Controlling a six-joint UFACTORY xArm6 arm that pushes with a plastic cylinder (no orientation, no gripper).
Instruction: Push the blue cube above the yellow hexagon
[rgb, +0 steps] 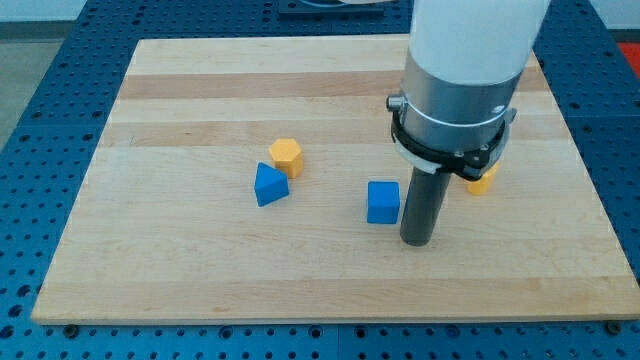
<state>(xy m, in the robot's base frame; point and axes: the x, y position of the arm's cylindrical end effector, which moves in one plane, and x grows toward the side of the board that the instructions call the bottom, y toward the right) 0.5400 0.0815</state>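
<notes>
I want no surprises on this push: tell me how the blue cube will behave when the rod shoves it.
The blue cube sits flat on the smooth wooden board, so it will probably slide, not roll. It looks small and solid, likely light. My tip stands just at its right; an off-centre push may turn it.

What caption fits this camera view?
My tip sits just right of the blue cube; the yellow hexagon lies farther left, beside a blue wedge.

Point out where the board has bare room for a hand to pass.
Free: the wooden board left of the blue triangular block and yellow hexagon, plus the top strip. Crowded: my tip right beside the blue cube, yellow block behind.
</notes>
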